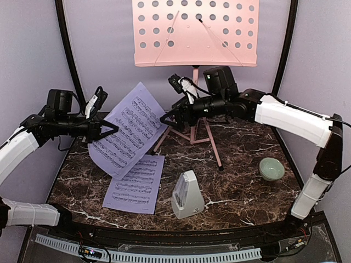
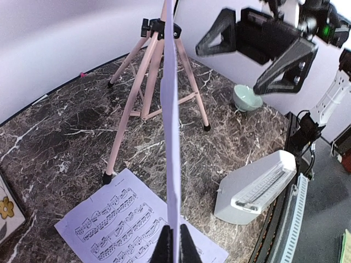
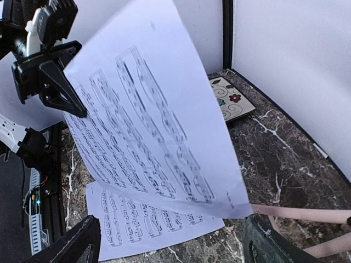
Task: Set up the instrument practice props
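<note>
My left gripper (image 1: 112, 130) is shut on the left edge of a pale lavender sheet-music page (image 1: 131, 129), which it holds up in the air, tilted. The left wrist view shows that page edge-on (image 2: 173, 137), pinched between the fingertips (image 2: 174, 241). My right gripper (image 1: 167, 118) stands open just off the page's right edge. Its fingers are spread wide at the bottom of the right wrist view (image 3: 175, 246), below the page (image 3: 148, 109). A second page (image 1: 136, 183) lies flat on the table. The grey-white metronome (image 1: 187, 195) stands near the front. The pink music stand (image 1: 194, 33) rises at the back.
A pale green bowl (image 1: 272, 168) sits at the right on the dark marble table (image 1: 241, 192). A floral coaster (image 3: 230, 101) lies by the far left wall. The stand's pink tripod legs (image 2: 148, 87) spread behind my right gripper. Lavender walls close in on three sides.
</note>
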You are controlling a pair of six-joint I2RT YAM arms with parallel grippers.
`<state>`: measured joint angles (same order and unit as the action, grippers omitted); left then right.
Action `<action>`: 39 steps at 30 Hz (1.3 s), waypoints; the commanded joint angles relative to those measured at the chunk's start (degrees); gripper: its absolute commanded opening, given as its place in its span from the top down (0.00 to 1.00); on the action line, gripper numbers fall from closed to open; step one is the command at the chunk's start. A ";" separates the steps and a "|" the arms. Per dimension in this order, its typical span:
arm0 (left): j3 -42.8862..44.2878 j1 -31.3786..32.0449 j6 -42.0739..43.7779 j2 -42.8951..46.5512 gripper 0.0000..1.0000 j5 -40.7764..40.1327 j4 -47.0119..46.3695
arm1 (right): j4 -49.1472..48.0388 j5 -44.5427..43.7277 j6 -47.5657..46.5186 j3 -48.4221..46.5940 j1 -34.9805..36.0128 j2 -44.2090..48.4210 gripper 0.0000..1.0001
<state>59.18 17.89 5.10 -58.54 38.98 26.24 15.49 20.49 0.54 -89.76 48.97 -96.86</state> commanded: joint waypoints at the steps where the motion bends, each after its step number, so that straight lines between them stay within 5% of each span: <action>1: 5.35 5.00 9.29 -2.46 1.00 -8.50 9.36 | 13.75 -1.72 -7.49 -7.79 0.18 1.90 0.11; 13: 13.94 20.20 23.71 -13.08 1.00 -22.60 16.04 | 30.68 -17.34 -17.69 -18.93 9.94 1.23 0.09; 20: 17.43 24.68 27.75 -15.78 1.00 -26.55 16.70 | 32.10 -17.10 -20.60 -22.15 12.83 -1.32 0.13; 31: 19.42 28.16 28.49 -16.98 0.98 -29.27 15.73 | 33.74 -14.02 -18.79 -18.35 13.41 -3.23 0.40; 39: 18.13 28.61 28.56 -15.19 0.95 -30.72 12.94 | 34.20 -19.04 -18.38 -17.18 13.61 -3.77 0.87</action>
<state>77.62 46.15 33.41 -75.83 8.71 41.87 49.50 4.29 -18.06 -107.07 61.95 -100.29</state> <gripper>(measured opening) 0.040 0.233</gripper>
